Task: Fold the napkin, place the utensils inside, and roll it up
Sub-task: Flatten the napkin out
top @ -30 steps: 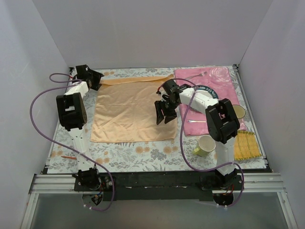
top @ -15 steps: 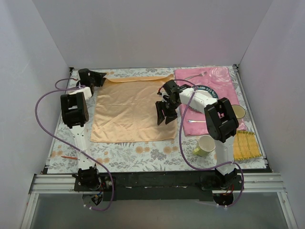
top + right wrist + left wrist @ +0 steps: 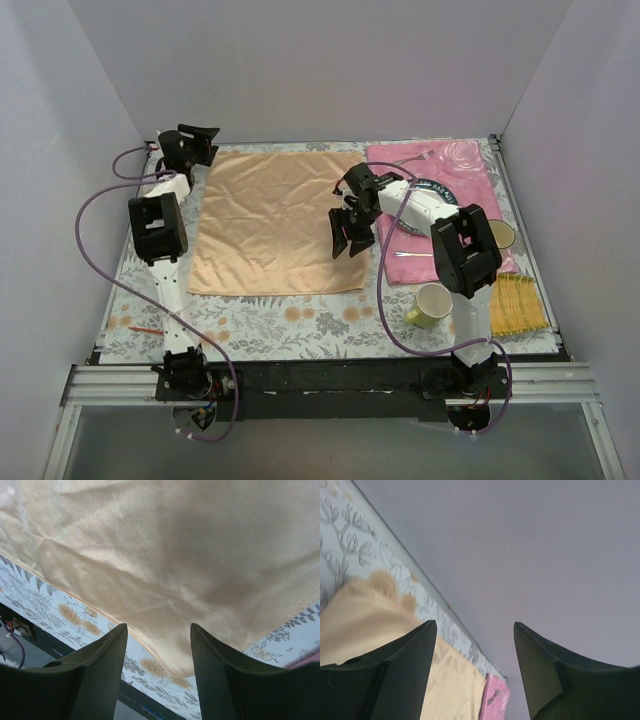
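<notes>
Under R arm [image 3: 425, 207], plate [image 3: 442, 188] mostly hidden; thin utensil [image 3: 412, 254] barely shows.

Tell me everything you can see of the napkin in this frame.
The napkin is a thin, slightly shiny peach-orange cloth, roughly square, spread open and unfolded with faint creases on the floral tablecloth. The open left gripper is at its far left corner, the open right gripper over its right edge; neither holds it.

A robotics lab test cell: plain white walls [image 3: 320, 70] box in a floral-covered tabletop [image 3: 290, 320], two robot arms [image 3: 157, 228] are bolted to an aluminium rail [image 3: 110, 382], and purple cables [image 3: 83, 228] hang loose.
</notes>
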Robot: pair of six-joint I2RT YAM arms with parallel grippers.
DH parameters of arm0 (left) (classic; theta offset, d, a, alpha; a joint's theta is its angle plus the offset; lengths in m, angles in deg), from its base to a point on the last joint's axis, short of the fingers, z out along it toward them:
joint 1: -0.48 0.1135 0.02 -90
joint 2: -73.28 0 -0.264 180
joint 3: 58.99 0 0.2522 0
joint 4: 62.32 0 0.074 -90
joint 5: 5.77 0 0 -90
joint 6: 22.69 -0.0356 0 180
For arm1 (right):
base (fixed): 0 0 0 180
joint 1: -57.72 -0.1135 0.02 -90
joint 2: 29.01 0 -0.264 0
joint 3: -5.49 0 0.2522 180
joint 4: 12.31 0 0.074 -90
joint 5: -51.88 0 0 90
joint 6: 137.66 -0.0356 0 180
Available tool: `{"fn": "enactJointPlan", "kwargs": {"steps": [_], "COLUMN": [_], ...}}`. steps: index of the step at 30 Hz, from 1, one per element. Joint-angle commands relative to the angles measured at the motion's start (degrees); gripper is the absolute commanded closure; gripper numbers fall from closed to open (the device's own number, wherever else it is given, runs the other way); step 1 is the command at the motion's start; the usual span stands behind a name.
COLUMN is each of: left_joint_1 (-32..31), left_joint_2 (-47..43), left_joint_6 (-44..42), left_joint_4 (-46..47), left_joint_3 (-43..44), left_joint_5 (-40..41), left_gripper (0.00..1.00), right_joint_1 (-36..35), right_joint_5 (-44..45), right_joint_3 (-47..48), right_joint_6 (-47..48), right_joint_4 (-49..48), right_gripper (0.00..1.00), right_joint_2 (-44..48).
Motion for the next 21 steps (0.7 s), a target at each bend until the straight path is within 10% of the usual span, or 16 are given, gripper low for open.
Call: {"fn": "enactJointPlan", "kwargs": {"steps": [1, 5, 21], "left_joint_1": [-1.49, -5.8, -32.87], "left_joint_2": [-21.92, -32.92, -53.85], "left_joint_6": [-12.57, -26.45, -24.72], "left_joint_4": [-14.21, -34.49, -52.29], "left_joint_3": [-14.05, -20.99, -42.46], "left_joint_5": [1.25, 9.59, 15.32], "left_gripper": [0.37, 0.38, 0.42], "right_joint_1": [0.63, 0.63, 4.5], "right_joint_5": [2.87, 5.68, -7.93], "right_joint_3": [3.74, 0.5, -25.87], "right_joint_6": [2.44, 4.56, 1.23], "right_joint_4": [2.99, 4.05, -13.52], "right_gripper": [0.39, 0.39, 0.26], "right_joint_2": [1.8, 4.25, 17.01]}}
